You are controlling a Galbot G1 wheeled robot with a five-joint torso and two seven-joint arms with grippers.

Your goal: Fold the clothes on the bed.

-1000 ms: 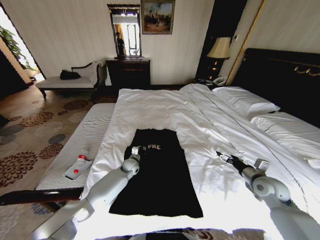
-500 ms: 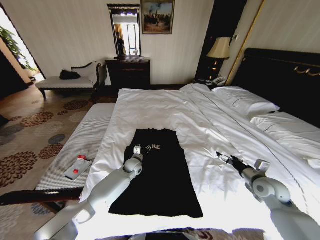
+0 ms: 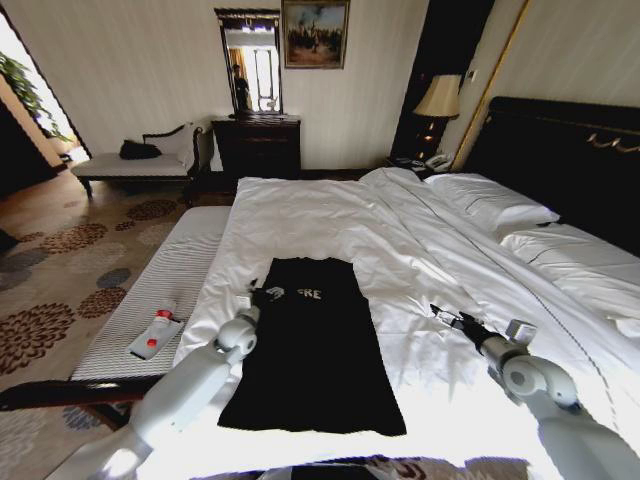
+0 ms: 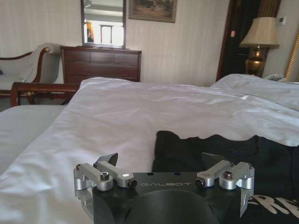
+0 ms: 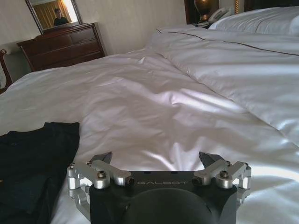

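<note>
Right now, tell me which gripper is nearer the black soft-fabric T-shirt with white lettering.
Left. The left gripper sits open at the black T-shirt's upper left edge, by the lettering. The right gripper hovers open over the white duvet, clear of the shirt's right side.

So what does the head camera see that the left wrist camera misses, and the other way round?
Head view alone: the right gripper over bare duvet right of the T-shirt, the striped bench with a red-and-white packet, pillows and the headboard. Left wrist view alone: a close look at the left gripper, jaws open, above the shirt's left shoulder edge. Both share the shirt, the white duvet, the dresser, mirror and lamp.
</note>
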